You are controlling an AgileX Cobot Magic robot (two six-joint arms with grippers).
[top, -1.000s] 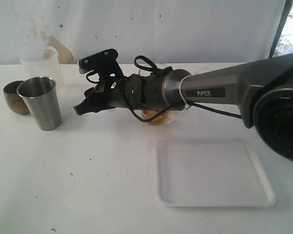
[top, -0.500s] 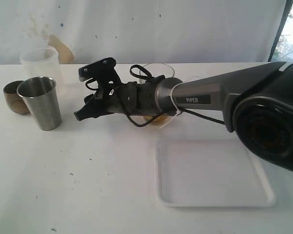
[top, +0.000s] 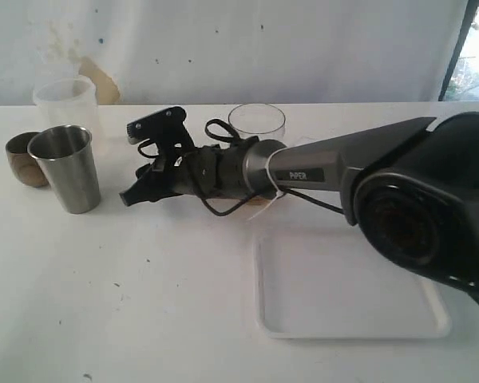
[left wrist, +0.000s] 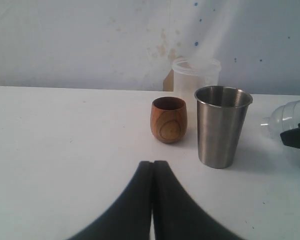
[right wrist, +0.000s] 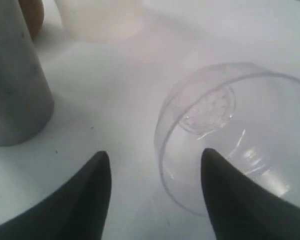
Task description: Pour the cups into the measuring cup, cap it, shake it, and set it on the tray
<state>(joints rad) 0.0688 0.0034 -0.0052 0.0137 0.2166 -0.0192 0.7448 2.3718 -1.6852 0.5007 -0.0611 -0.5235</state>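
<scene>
Reaching for the lid (right wrist: pixel 225 140), you are holding the right claw (right wrist: pixel 155 155) released, gripping nothing, and the left claw (left wrist: pixel 152 165) clenched empty. The measuring cup (top: pixel 257 121) is standing uncapped behind the tray (top: pixel 351 331) — capping, shaking and placing are waiting.

white table (top: pixel 144 319), stained pale wall (top: pixel 319 48), dark-framed window (top: pixel 473 48) at right

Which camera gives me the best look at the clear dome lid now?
Right wrist view: the dome lid looms large, just ahead of the open right gripper. The left wrist view shows it small at the frame edge; in the exterior view the right arm hides it.
</scene>
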